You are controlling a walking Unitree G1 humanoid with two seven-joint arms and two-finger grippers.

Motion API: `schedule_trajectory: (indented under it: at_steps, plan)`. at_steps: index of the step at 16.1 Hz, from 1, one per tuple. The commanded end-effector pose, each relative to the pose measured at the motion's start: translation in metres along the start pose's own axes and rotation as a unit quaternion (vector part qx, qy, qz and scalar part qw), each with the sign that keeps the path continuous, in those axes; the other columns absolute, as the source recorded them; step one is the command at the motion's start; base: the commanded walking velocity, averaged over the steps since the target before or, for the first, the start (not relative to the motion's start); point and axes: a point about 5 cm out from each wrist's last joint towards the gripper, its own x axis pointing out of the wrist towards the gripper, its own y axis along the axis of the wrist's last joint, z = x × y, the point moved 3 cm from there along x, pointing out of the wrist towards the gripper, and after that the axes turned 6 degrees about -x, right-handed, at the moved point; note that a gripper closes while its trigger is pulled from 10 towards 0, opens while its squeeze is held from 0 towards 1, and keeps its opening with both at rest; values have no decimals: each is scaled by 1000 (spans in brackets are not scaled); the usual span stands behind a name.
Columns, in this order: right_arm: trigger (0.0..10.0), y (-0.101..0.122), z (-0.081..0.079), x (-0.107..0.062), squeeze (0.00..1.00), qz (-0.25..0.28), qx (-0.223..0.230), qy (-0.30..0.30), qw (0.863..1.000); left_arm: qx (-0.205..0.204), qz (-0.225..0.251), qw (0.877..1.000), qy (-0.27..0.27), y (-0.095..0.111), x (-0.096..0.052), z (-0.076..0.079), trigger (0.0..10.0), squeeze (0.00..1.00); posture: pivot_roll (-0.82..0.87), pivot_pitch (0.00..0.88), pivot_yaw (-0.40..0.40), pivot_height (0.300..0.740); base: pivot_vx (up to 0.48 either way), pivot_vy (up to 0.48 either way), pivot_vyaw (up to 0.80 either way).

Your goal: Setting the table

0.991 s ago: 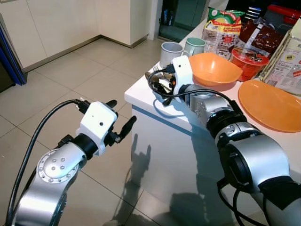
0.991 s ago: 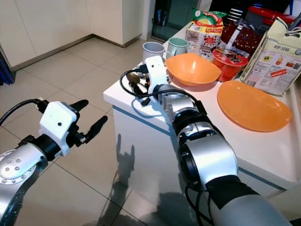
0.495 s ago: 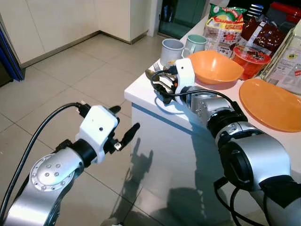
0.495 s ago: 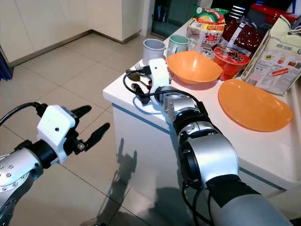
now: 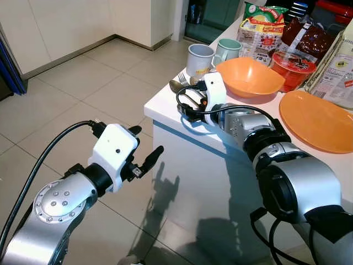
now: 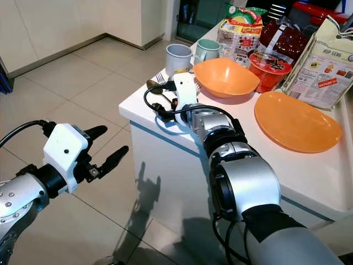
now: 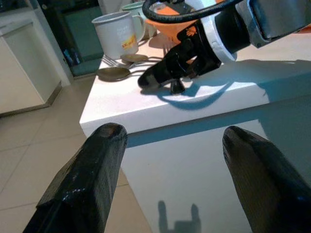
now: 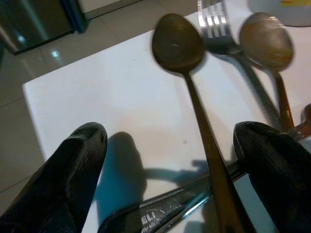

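Note:
Two spoons point(image 8: 177, 46) point(image 8: 266, 41) and a fork point(image 8: 216, 24) lie at the near corner of the white table point(image 5: 165, 106), beside a grey mug point(image 5: 198, 58) and a green mug point(image 5: 229, 48). An orange bowl point(image 5: 249, 77) and an orange plate point(image 5: 317, 120) sit further in. My right gripper point(image 8: 170, 141) is open and low over the cutlery, with the nearer spoon's handle running between its fingers point(image 8: 73, 160). It holds nothing. My left gripper point(image 5: 146, 141) hangs open over the floor, short of the table's edge.
A red noodle cup point(image 5: 293, 65) and several food packets point(image 5: 263, 22) crowd the back of the table. A black cable point(image 5: 190, 110) loops off my right wrist. Tiled floor point(image 5: 83, 83) spreads to the left, with cabinets along the far wall.
My right gripper has sunk slightly toward the cutlery at the table corner. My left gripper has dropped a little and stays open.

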Motion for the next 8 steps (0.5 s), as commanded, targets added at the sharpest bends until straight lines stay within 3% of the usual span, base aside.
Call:
schedule_trajectory:
  at_steps: [1, 4, 8]
  plan:
    - [10000, -1, 0, -1, 0, -11, 3, 11, 1000, 3, 7, 1000, -12, 4, 1, 4, 10000, 0, 236, 22, -102, 740, 0, 0, 0]
    - [10000, 1, 4, -4, 0, -11, 8, 21, 1000, 1, 13, 1000, -17, 5, 6, 5, 10000, 0, 220, 8, -98, 740, 0, 0, 0]
    - [10000, 17, 10, -8, 0, 31, 64, 28, 997, 2, 23, 1000, -19, 8, 12, 4, 10000, 0, 200, 0, -90, 740, 0, 0, 0]
